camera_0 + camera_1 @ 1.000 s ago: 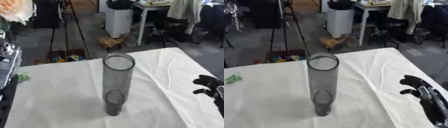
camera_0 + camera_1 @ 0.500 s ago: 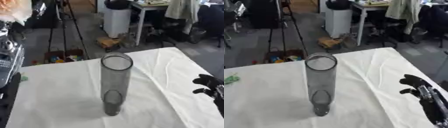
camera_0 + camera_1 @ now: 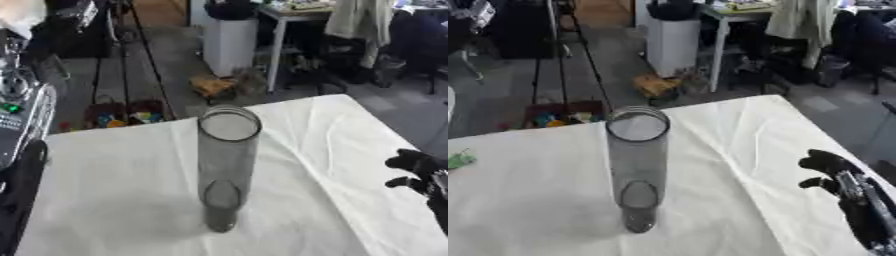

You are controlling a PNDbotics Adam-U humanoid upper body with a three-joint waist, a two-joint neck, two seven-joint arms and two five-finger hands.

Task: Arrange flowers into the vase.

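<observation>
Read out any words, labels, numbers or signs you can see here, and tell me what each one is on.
None can be read.
The vase is plain clear glass with no label.
The white tablecloth carries no print.
The right hand shows no marking.
The silver device at the left edge has a green light, but any lettering on it is too blurred to read.

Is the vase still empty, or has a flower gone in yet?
Empty. The vase stands upright on the white cloth, and through its clear wall and open mouth no stem or bloom shows.
</observation>
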